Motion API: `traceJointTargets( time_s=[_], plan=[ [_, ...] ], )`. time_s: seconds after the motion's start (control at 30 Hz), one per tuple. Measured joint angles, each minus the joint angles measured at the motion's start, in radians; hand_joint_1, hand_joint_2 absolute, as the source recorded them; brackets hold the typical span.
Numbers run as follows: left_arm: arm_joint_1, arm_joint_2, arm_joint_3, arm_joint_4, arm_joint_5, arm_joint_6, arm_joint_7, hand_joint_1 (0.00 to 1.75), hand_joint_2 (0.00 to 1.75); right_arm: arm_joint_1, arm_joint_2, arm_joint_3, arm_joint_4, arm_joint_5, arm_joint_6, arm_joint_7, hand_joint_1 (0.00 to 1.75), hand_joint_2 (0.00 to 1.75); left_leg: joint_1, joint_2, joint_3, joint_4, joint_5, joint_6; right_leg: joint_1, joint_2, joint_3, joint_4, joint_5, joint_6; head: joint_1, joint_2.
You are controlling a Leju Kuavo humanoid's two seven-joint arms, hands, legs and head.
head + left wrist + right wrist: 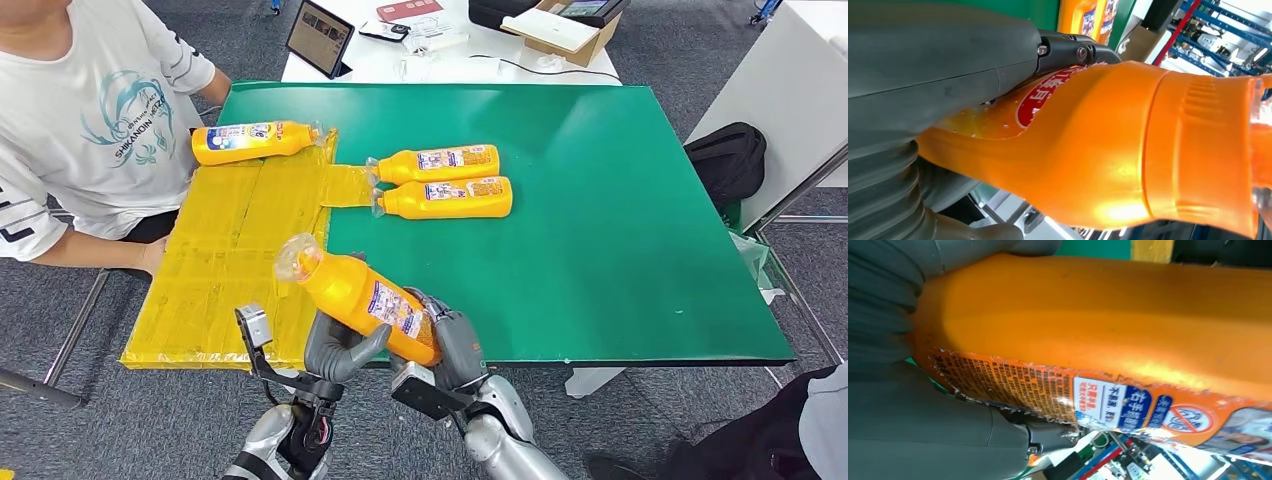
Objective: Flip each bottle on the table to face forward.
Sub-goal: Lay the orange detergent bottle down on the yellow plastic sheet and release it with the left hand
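A: Robot arms silver w/ rounded shells; left hand grey, thick thumb; right hand grey too, w/ a small orange mark.
B: Black bracket w/ grey cam block by left wrist; red wiring below it; wrist views show ribbed grey cover, dark fingers w/ silver screws.

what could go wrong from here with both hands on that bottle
1. The orange plastic bottle is held in the air over the near edge of the green table by the left hand and right hand; a slip might drop it to the floor.
2. Its clear cap end tilts toward the yellow taped sheet; lowered crooked, it may roll.
3. The seated person's arm rests beside that sheet.
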Motion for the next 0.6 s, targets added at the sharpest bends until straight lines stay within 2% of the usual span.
traceJointTargets(
  time_s=[0.37,0.5,0.6],
  plan=[
    [0.041,0.004,0.029,0.000,0.074,0.017,-0.019,0.01,1.75,-0.001,0.055,0.113,0.110,-0.017,-0.006,0.006,1.75,1.75,0.000,0.001,0.000,0.000,0.000,0.000,0.000,0.001,-0.001,0.000,0.000,0.000,0.000,0.000],
    [0.056,0.004,0.041,-0.002,0.091,0.011,-0.019,1.64,1.75,-0.009,0.058,0.131,0.133,-0.018,-0.005,0.009,1.75,1.75,0.000,0.001,0.000,0.000,0.000,0.000,0.000,0.001,-0.001,0.000,0.000,0.000,0.000,0.000],
    [0.067,0.004,0.047,-0.011,0.108,0.006,-0.019,1.69,1.75,-0.017,0.059,0.143,0.144,-0.017,-0.007,0.016,1.75,1.75,0.000,0.001,0.000,0.000,0.000,0.000,0.000,0.001,-0.001,0.000,0.000,0.000,0.000,0.000]
  ],
)
